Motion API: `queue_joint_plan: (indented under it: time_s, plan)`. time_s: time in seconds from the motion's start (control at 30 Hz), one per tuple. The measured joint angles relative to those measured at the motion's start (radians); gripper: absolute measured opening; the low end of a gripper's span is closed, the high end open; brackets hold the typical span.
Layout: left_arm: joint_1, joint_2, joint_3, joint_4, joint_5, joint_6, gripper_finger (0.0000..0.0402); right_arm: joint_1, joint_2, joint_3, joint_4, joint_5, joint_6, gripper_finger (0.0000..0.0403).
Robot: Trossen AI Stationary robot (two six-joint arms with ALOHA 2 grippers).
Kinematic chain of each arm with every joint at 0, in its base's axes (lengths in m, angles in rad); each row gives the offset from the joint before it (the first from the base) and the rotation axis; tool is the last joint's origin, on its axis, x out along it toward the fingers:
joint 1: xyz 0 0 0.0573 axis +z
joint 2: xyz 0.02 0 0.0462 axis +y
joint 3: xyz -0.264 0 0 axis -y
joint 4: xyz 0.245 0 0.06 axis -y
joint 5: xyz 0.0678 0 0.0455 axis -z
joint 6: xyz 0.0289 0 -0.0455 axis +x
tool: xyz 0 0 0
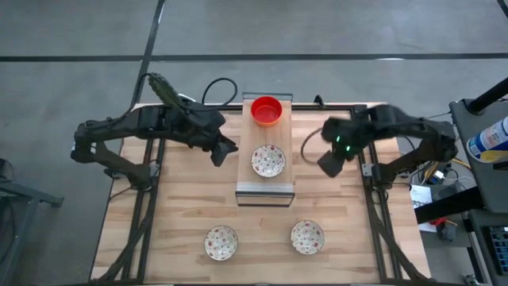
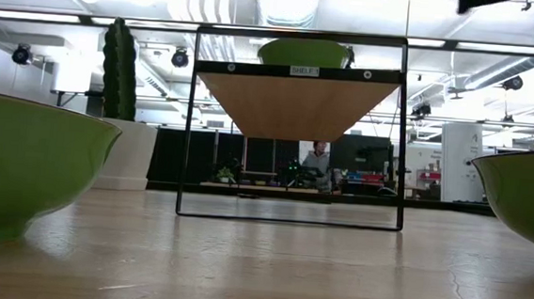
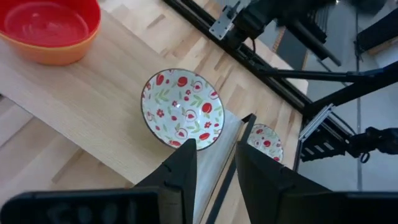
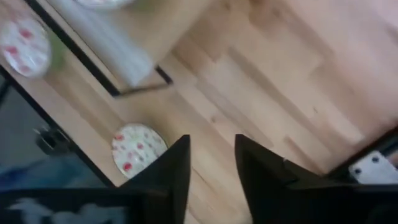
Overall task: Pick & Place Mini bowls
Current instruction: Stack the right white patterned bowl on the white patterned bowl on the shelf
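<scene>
A small shelf point(image 1: 265, 189) with a wooden top on a black frame stands mid-table. On its top sit an orange-red bowl point(image 1: 267, 111) at the far end and a white floral bowl point(image 1: 268, 161) nearer the middle. Two more floral bowls point(image 1: 221, 242) point(image 1: 307, 237) rest on the table near its near edge. My left gripper point(image 1: 225, 151) hovers open just left of the shelf, the floral bowl point(image 3: 182, 109) ahead of its fingers. My right gripper point(image 1: 329, 164) hangs open right of the shelf, above bare table, with a floral bowl point(image 4: 138, 147) in its view.
In the low view two green-bottomed bowls point(image 2: 21, 165) point(image 2: 528, 196) loom close at either side, and a white pot with a cactus point(image 2: 124, 111) stands beyond the table's far left. Black frame rails point(image 1: 151, 206) run along both table sides. A person sits far behind.
</scene>
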State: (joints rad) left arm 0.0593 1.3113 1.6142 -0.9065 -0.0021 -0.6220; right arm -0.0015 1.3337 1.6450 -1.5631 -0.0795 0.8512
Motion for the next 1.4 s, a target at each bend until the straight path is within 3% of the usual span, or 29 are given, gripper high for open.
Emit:
queue_joint_plan:
  time_s: [0.13,0.27,0.63,0.97,1.4]
  plan:
    - [0.0,-0.013,0.0,0.028,0.0,0.0,0.0103,0.071,0.019,-0.079,0.017,-0.027,0.013,0.0166]
    - [0.0,-0.021,0.0,0.027,0.0,0.012,0.0103,0.156,0.02,-0.16,0.118,-0.042,-0.039,0.0184]
    - [-0.005,-0.021,0.0,0.027,0.0,0.014,0.0103,0.336,0.016,-0.458,0.541,-0.034,-0.026,0.0172]
    - [-0.009,-0.021,0.0,0.027,0.001,0.012,0.0103,0.369,0.016,-0.683,0.739,-0.031,0.089,0.0168]
    - [-0.01,-0.02,0.0,0.022,0.002,0.016,0.0103,0.435,0.016,-0.829,0.954,-0.035,0.194,0.0164]
